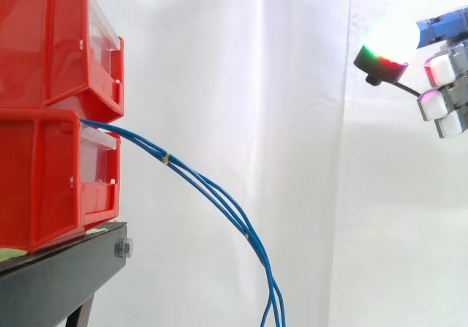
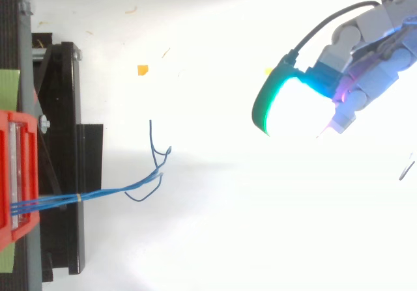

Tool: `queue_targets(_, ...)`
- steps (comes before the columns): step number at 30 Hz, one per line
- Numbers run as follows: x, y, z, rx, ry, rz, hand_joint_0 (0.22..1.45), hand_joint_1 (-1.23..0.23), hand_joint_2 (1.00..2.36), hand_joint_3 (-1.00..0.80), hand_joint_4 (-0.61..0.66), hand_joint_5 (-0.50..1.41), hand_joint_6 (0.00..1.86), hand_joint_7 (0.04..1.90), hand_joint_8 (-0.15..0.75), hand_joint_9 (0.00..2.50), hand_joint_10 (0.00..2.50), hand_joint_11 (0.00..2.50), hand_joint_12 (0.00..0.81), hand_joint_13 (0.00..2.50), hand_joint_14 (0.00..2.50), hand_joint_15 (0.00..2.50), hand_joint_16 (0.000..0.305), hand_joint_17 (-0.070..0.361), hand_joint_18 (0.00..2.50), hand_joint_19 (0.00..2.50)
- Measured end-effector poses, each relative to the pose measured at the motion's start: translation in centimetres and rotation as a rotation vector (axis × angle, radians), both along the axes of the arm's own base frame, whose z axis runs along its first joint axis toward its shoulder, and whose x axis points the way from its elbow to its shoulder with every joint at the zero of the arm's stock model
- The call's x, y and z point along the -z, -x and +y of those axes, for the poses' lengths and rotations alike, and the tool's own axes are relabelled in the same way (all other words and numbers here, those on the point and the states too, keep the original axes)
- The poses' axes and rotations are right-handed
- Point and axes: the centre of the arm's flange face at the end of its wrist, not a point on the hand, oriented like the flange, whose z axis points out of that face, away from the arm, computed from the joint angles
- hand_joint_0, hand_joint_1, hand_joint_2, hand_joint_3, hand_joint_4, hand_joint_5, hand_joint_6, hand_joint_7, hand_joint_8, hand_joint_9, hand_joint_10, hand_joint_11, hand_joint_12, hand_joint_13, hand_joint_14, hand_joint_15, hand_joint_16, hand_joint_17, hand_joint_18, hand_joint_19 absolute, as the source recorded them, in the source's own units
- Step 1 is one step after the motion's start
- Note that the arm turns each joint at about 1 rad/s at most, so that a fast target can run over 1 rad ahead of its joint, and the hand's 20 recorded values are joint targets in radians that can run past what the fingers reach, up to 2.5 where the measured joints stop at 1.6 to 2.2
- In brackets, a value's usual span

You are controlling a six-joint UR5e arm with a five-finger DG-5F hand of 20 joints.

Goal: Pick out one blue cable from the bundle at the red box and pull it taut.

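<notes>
The blue cables are slack and well apart from my hand, below it and out ahead of its fingertips. They leave the front of the lower red bin as a tight group and sag away in a long curve. Small pale ties bind them in two places, which is why they run side by side instead of fanning out. From above, the loose ends curl apart on the hand's side of the bundle, past the ties. I judge that to be the easiest spot to single one strand out.

The hand is open and holds nothing. Its thumb arcs clear of the fingers with a broad gap between them, and the glowing pads point toward the bins. It hangs higher than the point where the cables leave the bin, so nothing is touched yet. I read this as the approach stage, with the picking and the pull both still to do. To reach a strand I would have to bring the hand down and across toward the bins.

A second red bin is stacked on the lower one. Both sit on the black stand, which should anchor the far end when I pull. The white curtain hangs behind it all.
</notes>
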Motion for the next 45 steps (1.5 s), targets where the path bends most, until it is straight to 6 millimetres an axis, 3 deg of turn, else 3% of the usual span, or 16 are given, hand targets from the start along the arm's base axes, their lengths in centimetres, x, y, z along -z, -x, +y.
queue_targets(9, 0.1, 0.0, 0.5, -0.020, -0.004, 0.006, 0.52, -0.68, 1.00, -0.50, 0.11, -0.19, 0.50, 0.62, 0.207, 0.80, 0.01, 0.14, 0.245, 0.67, 0.01, 0.13, 0.045, 0.101, 0.45, 0.33)
queue_targets(15, 0.5, -1.8, 0.8, 0.032, 0.005, -0.070, 0.51, -0.66, 1.00, -0.50, 0.12, -0.20, 0.50, 0.62, 0.216, 0.79, 0.01, 0.18, 0.256, 0.66, 0.01, 0.14, 0.046, 0.103, 0.45, 0.33)
queue_targets(21, 3.1, -4.2, 1.6, 0.079, 0.009, -0.106, 0.51, -0.64, 1.00, -0.50, 0.13, -0.20, 0.50, 0.63, 0.215, 0.79, 0.01, 0.20, 0.263, 0.65, 0.01, 0.16, 0.046, 0.103, 0.44, 0.34)
queue_targets(25, 3.5, -5.1, 2.7, 0.105, 0.020, -0.140, 0.51, -0.64, 1.00, -0.50, 0.14, -0.19, 0.50, 0.63, 0.218, 0.79, 0.01, 0.20, 0.267, 0.64, 0.01, 0.17, 0.046, 0.104, 0.44, 0.35)
queue_targets(30, 3.8, -5.8, 4.0, 0.164, 0.063, -0.157, 0.51, -0.63, 1.00, -0.50, 0.15, -0.19, 0.50, 0.64, 0.225, 0.80, 0.01, 0.22, 0.271, 0.64, 0.01, 0.17, 0.046, 0.104, 0.44, 0.34)
queue_targets(39, 6.4, -7.2, 5.5, 0.200, 0.081, -0.132, 0.49, -0.61, 1.00, -0.50, 0.16, -0.18, 0.50, 0.65, 0.231, 0.80, 0.01, 0.23, 0.279, 0.64, 0.01, 0.17, 0.047, 0.106, 0.44, 0.34)
queue_targets(45, 9.1, -8.2, 6.0, 0.225, 0.080, -0.114, 0.48, -0.62, 1.00, -0.50, 0.16, -0.18, 0.50, 0.65, 0.238, 0.80, 0.01, 0.23, 0.285, 0.63, 0.01, 0.17, 0.048, 0.107, 0.44, 0.33)
